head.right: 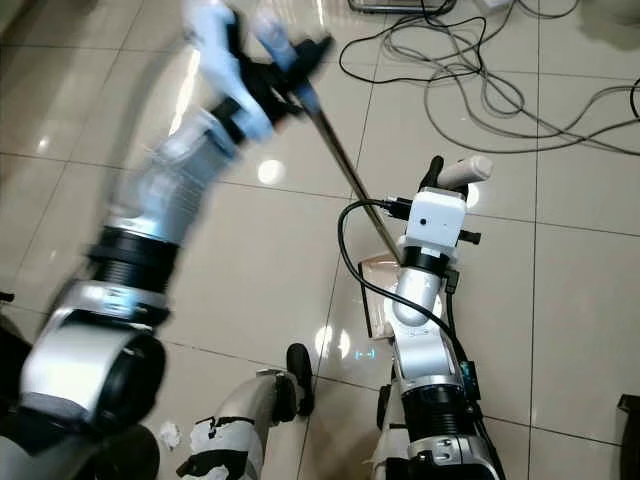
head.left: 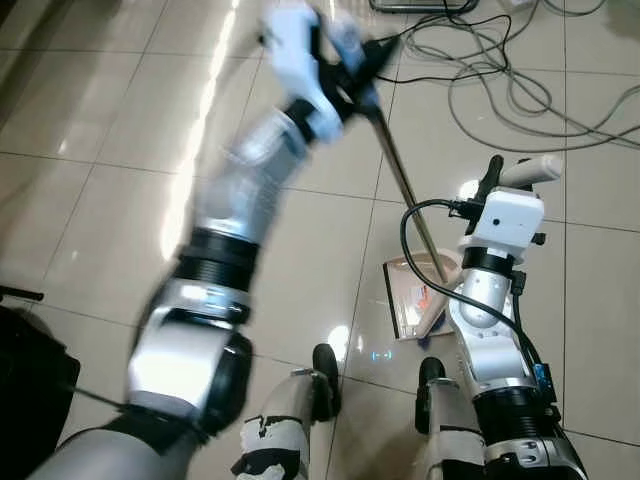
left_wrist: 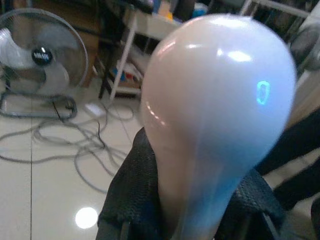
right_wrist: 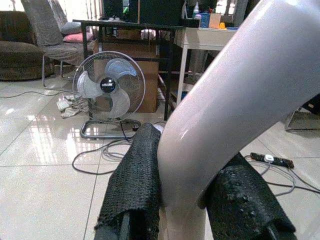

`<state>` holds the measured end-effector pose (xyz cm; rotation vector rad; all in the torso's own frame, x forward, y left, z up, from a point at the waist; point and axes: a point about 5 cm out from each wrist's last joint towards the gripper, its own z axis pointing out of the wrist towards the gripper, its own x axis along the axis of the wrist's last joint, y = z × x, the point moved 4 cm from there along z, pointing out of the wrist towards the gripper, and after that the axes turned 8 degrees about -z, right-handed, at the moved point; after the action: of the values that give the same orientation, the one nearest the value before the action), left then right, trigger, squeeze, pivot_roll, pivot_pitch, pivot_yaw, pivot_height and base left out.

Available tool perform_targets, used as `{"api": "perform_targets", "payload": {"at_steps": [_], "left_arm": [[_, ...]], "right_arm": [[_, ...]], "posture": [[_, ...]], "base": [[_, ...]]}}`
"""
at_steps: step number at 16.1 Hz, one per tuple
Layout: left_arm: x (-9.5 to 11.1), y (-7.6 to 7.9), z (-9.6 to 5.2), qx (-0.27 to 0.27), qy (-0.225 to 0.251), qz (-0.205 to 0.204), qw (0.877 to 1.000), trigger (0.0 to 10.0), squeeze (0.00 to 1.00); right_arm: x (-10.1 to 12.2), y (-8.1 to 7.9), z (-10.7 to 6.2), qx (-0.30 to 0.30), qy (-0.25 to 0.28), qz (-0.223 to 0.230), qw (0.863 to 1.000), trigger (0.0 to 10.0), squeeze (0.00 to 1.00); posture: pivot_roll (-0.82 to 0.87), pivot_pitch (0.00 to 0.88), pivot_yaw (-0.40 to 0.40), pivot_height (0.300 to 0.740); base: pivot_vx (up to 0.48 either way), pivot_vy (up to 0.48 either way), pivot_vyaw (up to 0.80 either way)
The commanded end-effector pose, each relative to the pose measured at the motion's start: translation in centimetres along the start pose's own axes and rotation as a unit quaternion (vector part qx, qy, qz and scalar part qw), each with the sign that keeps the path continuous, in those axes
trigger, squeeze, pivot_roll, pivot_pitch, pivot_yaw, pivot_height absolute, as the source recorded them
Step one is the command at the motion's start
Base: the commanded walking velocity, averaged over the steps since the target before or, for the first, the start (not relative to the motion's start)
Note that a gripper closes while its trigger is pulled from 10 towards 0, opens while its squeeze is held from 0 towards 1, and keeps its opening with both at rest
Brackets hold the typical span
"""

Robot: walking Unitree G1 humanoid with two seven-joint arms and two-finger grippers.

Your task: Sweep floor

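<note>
Left tool (head.left: 352, 68) is raised ahead of the robot, blurred with motion, its fingers pinching the pale rounded top of the broom handle (head.left: 405, 178); the thin metal rod slants down from it toward the right arm. Right tool (head.left: 515, 175) sits lower and nearer, its two black fingers (right_wrist: 135, 190) pressed against the white curved handle of the dustpan (head.left: 420, 292), which rests on the tiled floor (head.left: 100, 200) just ahead of the robot's feet. The sweeping stroke itself looks to be the step in hand; the next move likely calls for drawing the broom head toward the pan mouth while holding the pan flat. Loose cables (head.left: 510, 80) sprawl just beyond, a snag risk, while the floor to the left lies open.
</note>
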<state>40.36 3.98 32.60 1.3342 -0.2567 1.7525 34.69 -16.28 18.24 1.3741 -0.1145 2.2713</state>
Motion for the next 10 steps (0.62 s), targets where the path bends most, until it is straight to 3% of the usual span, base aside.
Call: {"api": "perform_targets", "payload": {"at_steps": [1,3,4,7,10], "left_arm": [[1.8,0.6,0.0,-0.017,0.029,-0.038,0.999,10.0,0.00],[2.8,0.6,-0.3,-0.023,0.032,-0.027,0.999,10.0,0.00],[4.6,0.3,-0.8,-0.029,0.031,0.004,0.999,10.0,0.00],[6.6,-0.1,-1.5,-0.023,0.028,0.034,0.999,10.0,0.00],[9.2,-1.6,-2.3,0.009,0.043,0.131,0.990,10.0,0.00]], "right_arm": [[-1.4,-0.6,-1.1,0.015,-0.033,0.007,0.999,10.0,0.00],[-1.5,-0.5,-1.2,0.015,-0.034,0.007,0.999,10.0,0.00],[-1.7,-0.3,-1.2,0.015,-0.036,0.006,0.999,10.0,0.00],[-2.0,-0.1,-1.2,0.017,-0.039,0.005,0.999,10.0,0.00],[-2.3,0.5,-1.1,0.011,-0.042,0.012,0.999,10.0,0.00]], "posture": [[0.08,0.386,0.204,0.740],[0.08,0.385,0.202,0.740],[0.08,0.378,0.198,0.740],[0.09,0.363,0.192,0.740],[0.08,0.345,0.182,0.740]], "base": [[0.000,0.000,0.00],[0.000,0.000,0.00],[0.000,0.000,0.00],[0.000,0.000,0.00],[0.000,0.000,0.00]]}}
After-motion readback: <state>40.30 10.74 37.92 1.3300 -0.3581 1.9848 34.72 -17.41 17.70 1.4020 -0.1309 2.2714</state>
